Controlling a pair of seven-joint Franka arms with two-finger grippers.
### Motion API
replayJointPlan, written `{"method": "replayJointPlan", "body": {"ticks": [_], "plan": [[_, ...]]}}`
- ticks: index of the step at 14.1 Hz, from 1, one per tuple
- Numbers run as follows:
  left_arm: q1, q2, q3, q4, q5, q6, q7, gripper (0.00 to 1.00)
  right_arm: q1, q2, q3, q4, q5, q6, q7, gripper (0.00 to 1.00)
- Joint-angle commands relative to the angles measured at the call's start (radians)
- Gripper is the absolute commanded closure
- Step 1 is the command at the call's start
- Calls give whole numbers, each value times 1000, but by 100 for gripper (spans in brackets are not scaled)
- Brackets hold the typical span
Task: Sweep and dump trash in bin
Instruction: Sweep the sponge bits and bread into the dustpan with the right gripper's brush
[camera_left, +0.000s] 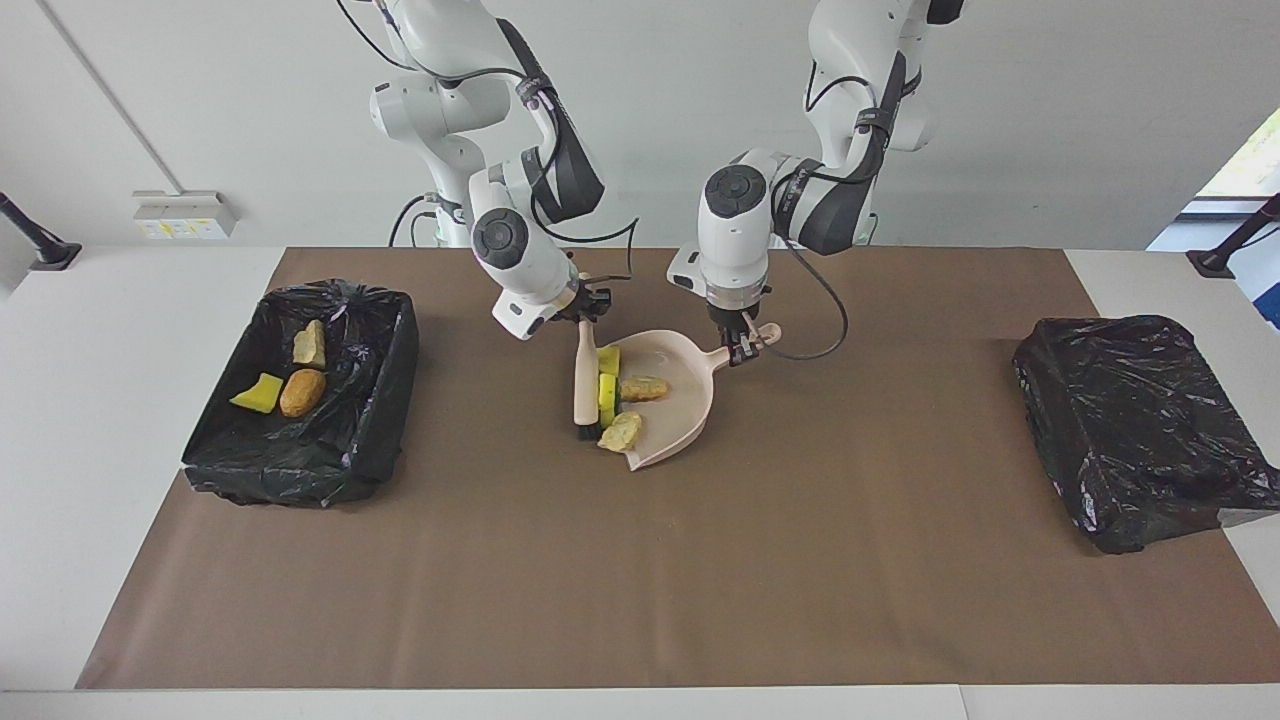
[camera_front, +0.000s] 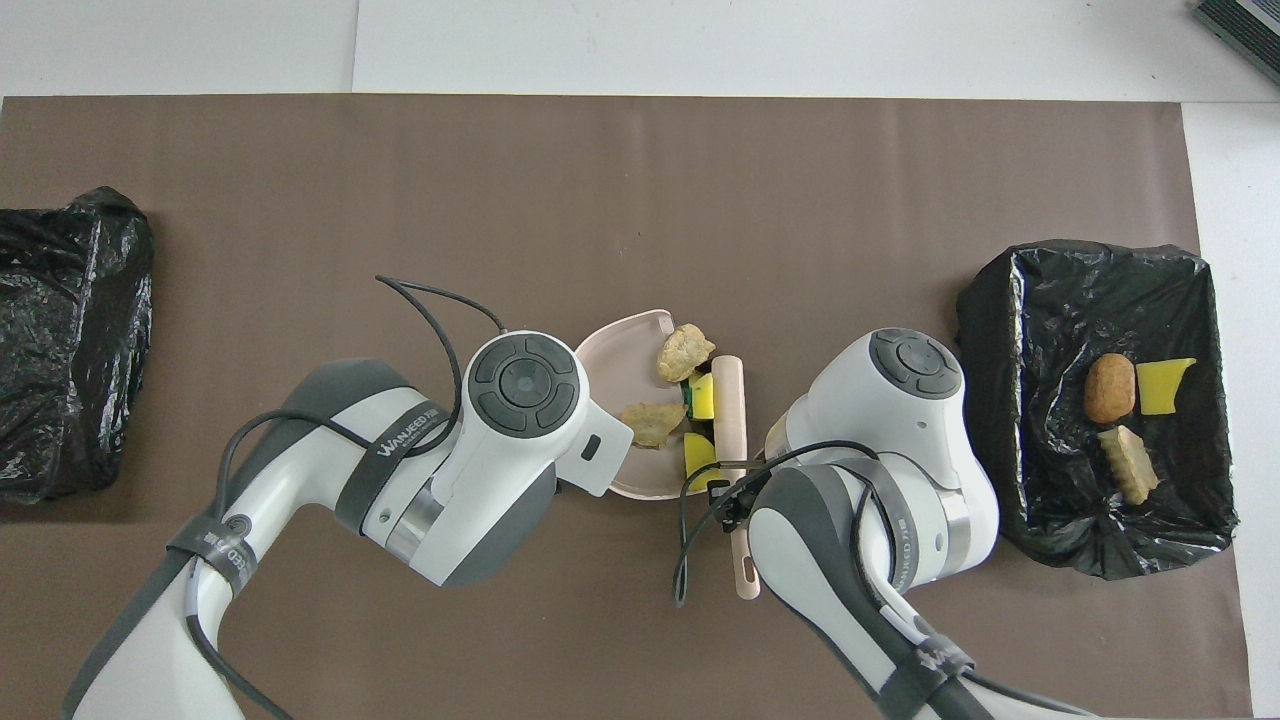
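Note:
My right gripper (camera_left: 587, 318) is shut on the beige brush (camera_left: 584, 385), which stands with its bristles at the mouth of the beige dustpan (camera_left: 680, 410). My left gripper (camera_left: 742, 345) is shut on the dustpan's handle and holds the pan flat on the mat. Several scraps of trash lie in the pan by the brush: yellow sponge chunks (camera_left: 607, 388) and tan lumps (camera_left: 643, 387). In the overhead view the scraps (camera_front: 684, 351) lie between the brush (camera_front: 730, 410) and the pan (camera_front: 615, 350). The black-lined bin (camera_left: 395, 345) at the right arm's end holds three scraps (camera_left: 302, 392).
A second black-bagged box (camera_left: 1140, 430) sits at the left arm's end of the table, also in the overhead view (camera_front: 70, 340). The bin also shows in the overhead view (camera_front: 985, 330). A brown mat (camera_left: 640, 580) covers the table.

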Motion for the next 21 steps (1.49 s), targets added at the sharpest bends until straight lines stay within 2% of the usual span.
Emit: {"method": "replayJointPlan", "body": {"ticks": [1, 8, 9, 10, 11, 12, 14, 16, 21], "plan": [[-2, -33, 7, -42, 20, 31, -1, 100, 10, -10, 9, 6, 73, -7, -83, 100], [7, -32, 7, -48, 19, 51, -4, 100, -39, -145, 0, 46, 54, -188, -82, 100], [7, -32, 7, -48, 19, 53, -4, 100, -36, -146, 0, 43, 7, -188, -89, 100], [7, -32, 7, -48, 19, 53, -4, 100, -28, -145, 2, 45, -116, -173, -94, 100], [7, -32, 7, -48, 19, 53, -4, 100, -28, -139, 5, 45, -232, -139, -100, 100], [7, -32, 7, -48, 19, 53, -4, 100, -30, -123, 5, 48, -289, -115, -126, 100], [9, -32, 7, -51, 19, 60, -5, 100, -27, -58, 5, 75, -346, -52, -149, 100], [9, -32, 7, -53, 19, 62, -5, 100, -28, 18, 6, 149, -438, -44, -149, 100], [9, -32, 7, -56, 19, 65, -16, 100, -4, 96, 9, 158, -409, 34, -135, 100]]}}
